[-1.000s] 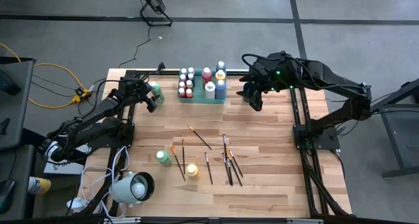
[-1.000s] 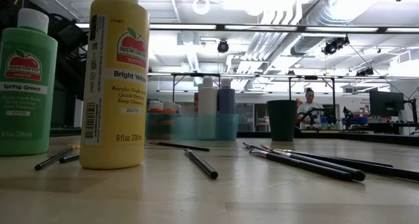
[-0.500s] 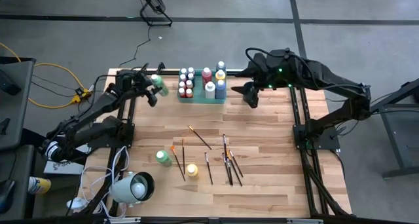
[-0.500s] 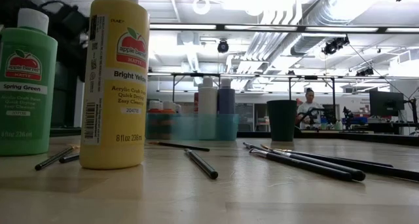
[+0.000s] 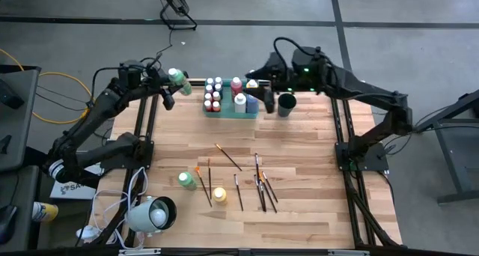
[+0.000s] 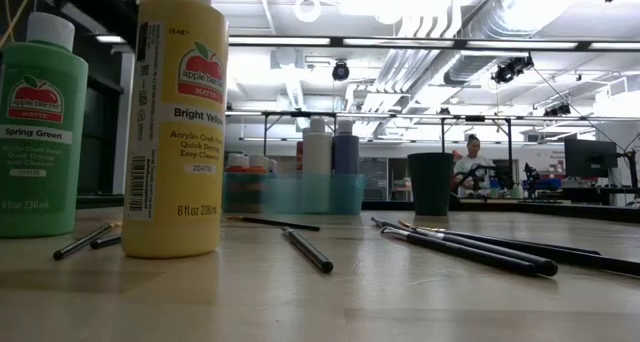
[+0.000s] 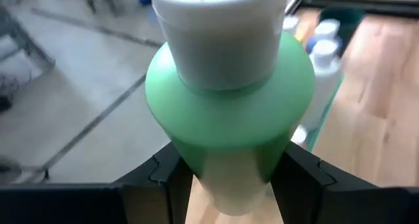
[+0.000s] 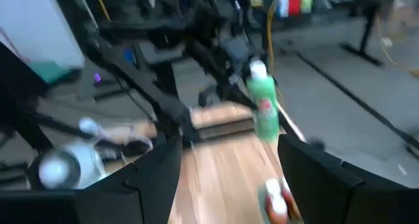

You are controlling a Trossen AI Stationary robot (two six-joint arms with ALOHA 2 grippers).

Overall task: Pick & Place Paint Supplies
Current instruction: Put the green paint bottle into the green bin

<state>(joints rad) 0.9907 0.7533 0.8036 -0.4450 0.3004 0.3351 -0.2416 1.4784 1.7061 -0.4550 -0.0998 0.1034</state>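
- High view: the left end effector [image 5: 171,87] hangs over the desk's far left corner, clenched on a green paint bottle [image 5: 178,79] with a white cap, held just beside the green tray [image 5: 230,113]. The right end effector [image 5: 263,99] is at the tray's other end, fingers spread with nothing between them; the dark round cup [image 5: 286,104] stands just beside it.
- High view, the rest: the tray is packed with upright bottles, small ones at one end, taller ones with red, white and blue bodies at the other. On the near part of the desk [image 5: 299,211] lie several paintbrushes [image 5: 261,187], one single brush [image 5: 228,156] apart from them, a second green bottle [image 5: 185,180] and a yellow bottle [image 5: 219,194]. A white desk lamp [image 5: 156,213] sits at the near left corner; yellow cable [image 5: 67,80] trails on the floor.
- Low view: the yellow bottle [image 6: 175,122] and the Spring Green bottle [image 6: 38,132] stand tall in front, blocking the left of the desk. Brushes [image 6: 470,247] lie across the wood; the tray [image 6: 290,192] and cup [image 6: 431,183] stand far behind. A person [image 6: 470,162] sits in the room beyond.
- Left wrist view: the two dark fingers [image 7: 163,178] press either side of the green bottle [image 7: 229,119], its white cap [image 7: 219,34] filling the frame; tray bottles [image 7: 324,54] show behind.
- Right wrist view: the fingers [image 8: 154,178] stand well apart, empty; the other arm holds the green bottle [image 8: 264,109] aloft farther off.
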